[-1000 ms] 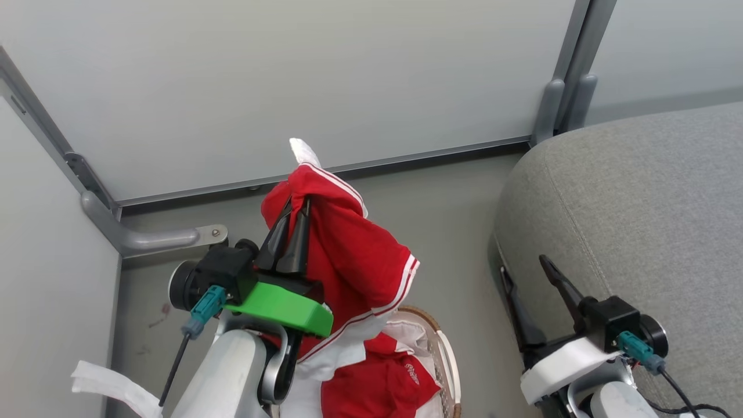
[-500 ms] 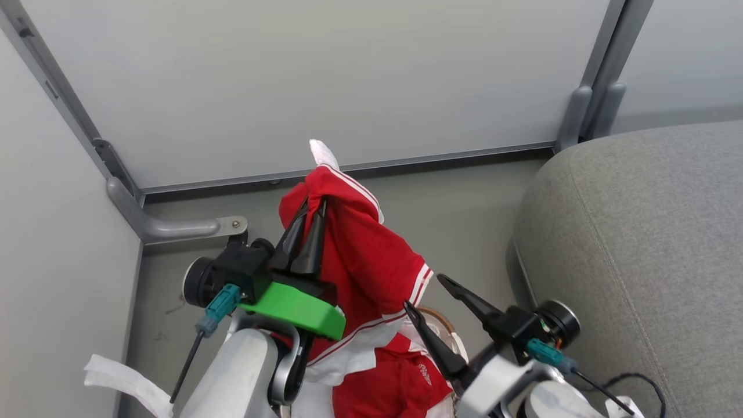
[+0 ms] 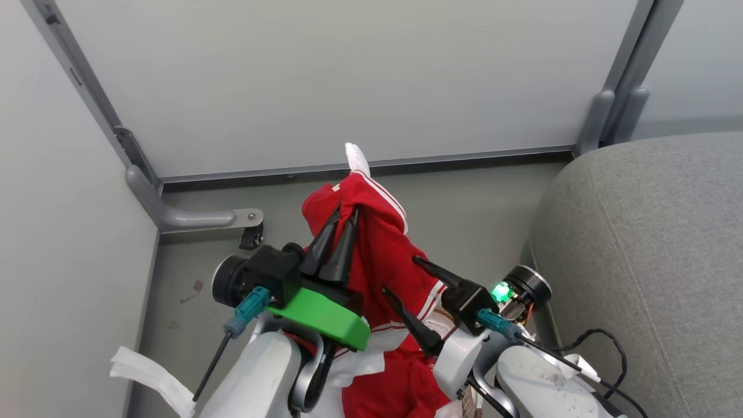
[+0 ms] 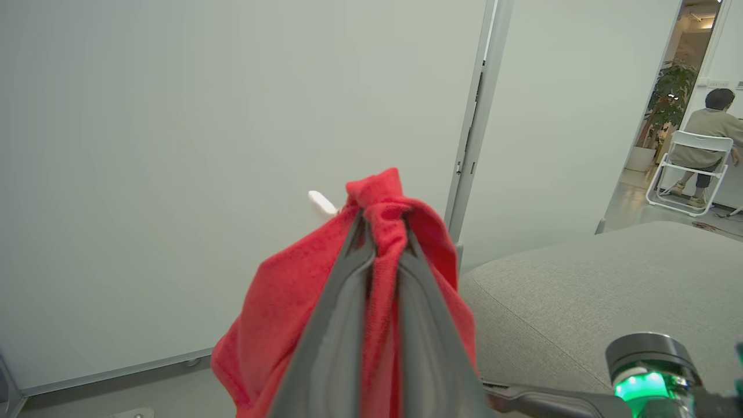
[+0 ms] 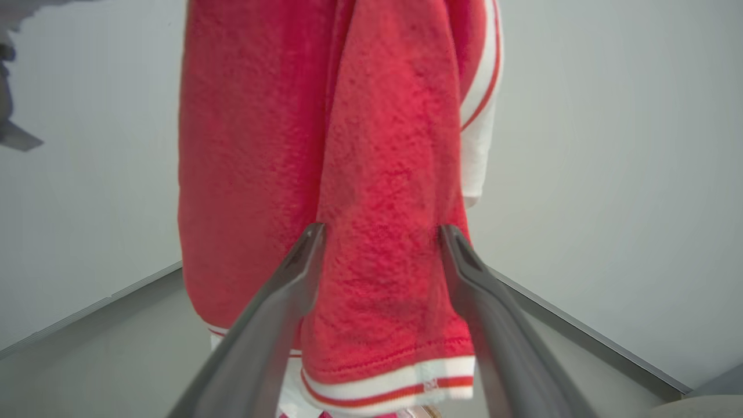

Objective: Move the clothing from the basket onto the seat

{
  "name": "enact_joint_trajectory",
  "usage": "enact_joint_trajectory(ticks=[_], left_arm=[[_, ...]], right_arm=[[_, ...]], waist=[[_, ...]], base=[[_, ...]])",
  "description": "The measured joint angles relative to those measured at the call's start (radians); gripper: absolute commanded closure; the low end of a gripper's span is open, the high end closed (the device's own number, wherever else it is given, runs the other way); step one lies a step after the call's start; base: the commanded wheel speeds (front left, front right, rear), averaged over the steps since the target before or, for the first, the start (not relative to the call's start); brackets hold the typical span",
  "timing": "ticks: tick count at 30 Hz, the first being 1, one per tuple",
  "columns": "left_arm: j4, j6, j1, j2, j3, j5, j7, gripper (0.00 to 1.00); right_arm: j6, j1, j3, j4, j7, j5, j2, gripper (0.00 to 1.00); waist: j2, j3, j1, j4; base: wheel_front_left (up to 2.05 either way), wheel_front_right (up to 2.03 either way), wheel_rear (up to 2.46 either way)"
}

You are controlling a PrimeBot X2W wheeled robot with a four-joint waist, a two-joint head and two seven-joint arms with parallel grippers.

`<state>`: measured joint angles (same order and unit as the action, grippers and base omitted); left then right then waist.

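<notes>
Left gripper was clamped tight on a fold of the red garment, which hung high over the floor, well left of the grey seat. Right gripper stood wide open (fingers either side of the dangling striped hem, not pinching it), holding nothing.

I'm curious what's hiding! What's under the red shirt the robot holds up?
More red clothing lies bunched below the hanging garment. Anything deeper is hidden by that cloth and the right arm.
</notes>
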<state>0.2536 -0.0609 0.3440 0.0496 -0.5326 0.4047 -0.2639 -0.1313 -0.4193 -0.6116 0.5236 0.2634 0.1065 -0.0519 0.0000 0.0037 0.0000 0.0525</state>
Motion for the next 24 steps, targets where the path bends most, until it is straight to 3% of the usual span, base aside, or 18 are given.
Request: enact_joint_trajectory(ticks=[15,16,17,18,24], left_arm=[[-0.004,0.01,0.017,0.0,-0.081,0.034,0.0,1.0],[-0.004,0.011,0.019,0.0,-0.083,0.035,0.0,1.0],[-0.005,0.013,0.02,0.0,-0.084,0.035,0.0,1.0],[-0.005,0.014,0.02,0.0,-0.085,0.038,0.0,1.0],[-0.001,0.017,0.02,0.0,-0.085,0.039,0.0,1.0]], right_arm=[[0.0,-0.006,-0.049,0.166,0.0,0.084,0.002,0.0],[0.0,-0.006,-0.048,0.166,0.0,0.089,0.002,0.27],[0.0,-0.006,-0.049,0.166,0.0,0.091,0.002,0.74],[0.0,-0.006,-0.05,0.166,0.0,0.097,0.002,1.0],[0.0,0.001,-0.054,0.184,0.0,0.123,0.003,1.0]], waist=[[0.0,0.005,0.0,0.049],[0.0,0.007,0.0,0.051],[0.0,0.008,0.0,0.052],[0.0,0.009,0.0,0.053],[0.0,0.008,0.0,0.053]], base=[[0.0,0.0,0.0],[0.0,0.0,0.0],[0.0,0.0,0.0],[0.0,0.0,0.0],[0.0,0.0,0.0]])
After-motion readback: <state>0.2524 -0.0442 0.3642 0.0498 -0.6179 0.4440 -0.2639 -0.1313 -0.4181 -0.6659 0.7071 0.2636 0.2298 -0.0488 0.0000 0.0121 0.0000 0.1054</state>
